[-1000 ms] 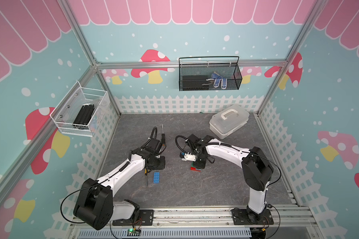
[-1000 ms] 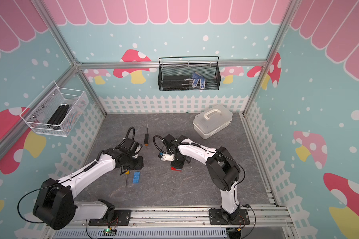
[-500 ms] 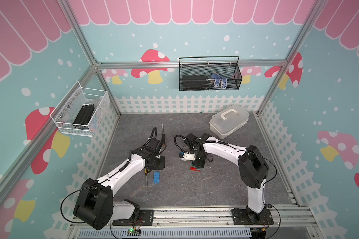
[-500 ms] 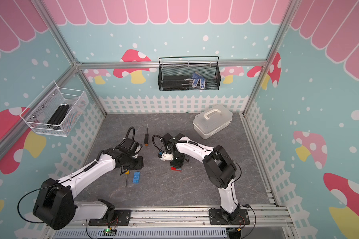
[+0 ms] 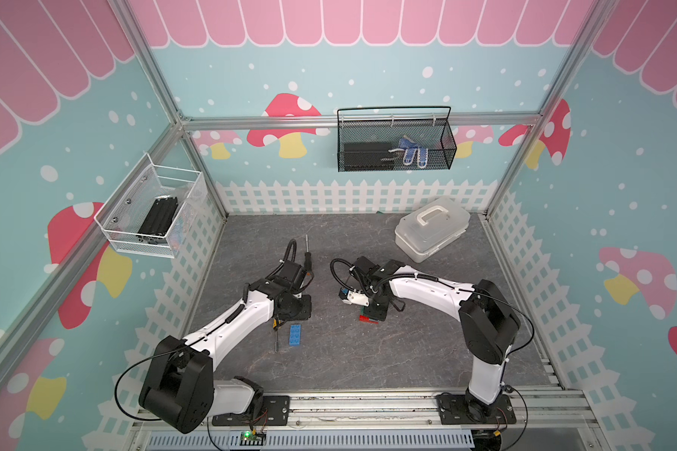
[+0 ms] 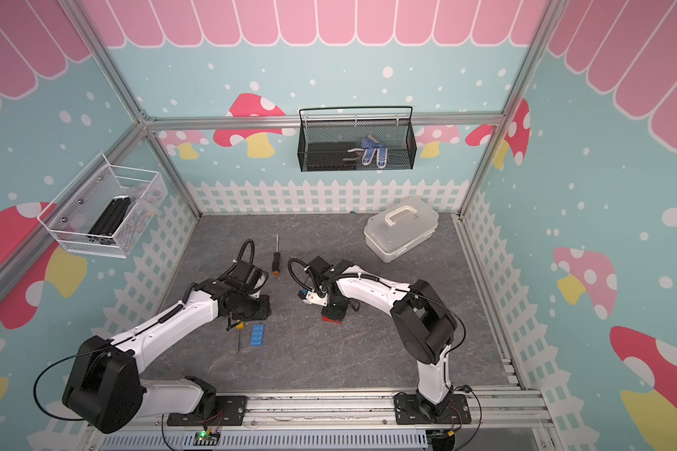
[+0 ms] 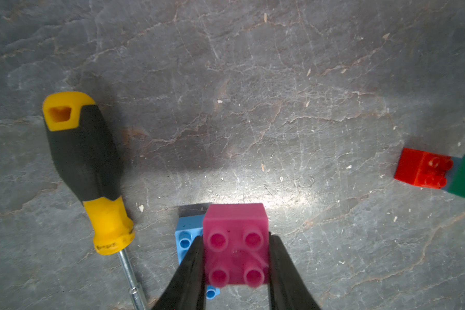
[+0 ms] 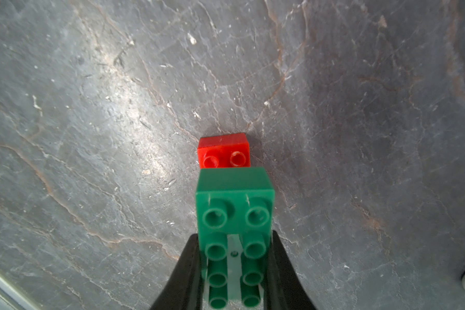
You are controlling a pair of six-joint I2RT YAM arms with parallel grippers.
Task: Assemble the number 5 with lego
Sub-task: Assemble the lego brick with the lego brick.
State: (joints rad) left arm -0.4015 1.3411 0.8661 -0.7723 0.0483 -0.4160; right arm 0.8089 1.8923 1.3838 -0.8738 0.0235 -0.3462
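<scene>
My left gripper is shut on a short pink lego brick, studs toward the camera, held just above the grey floor. Under it lies a long blue brick, which both top views show beside the left gripper. A long green brick sits between the fingers of my right gripper, which is shut on it. Directly beneath the green brick lies a red brick; its edge peeks out under the right gripper in a top view. No assembled number 5 is in view.
A yellow-and-black screwdriver lies next to the blue brick. A second screwdriver lies farther back. A white lidded box stands at the back right. A black mesh basket and a white wire basket hang on the walls.
The right arm's elbow swayed slightly right and toward the front. Both grippers and all bricks stay where they were.
</scene>
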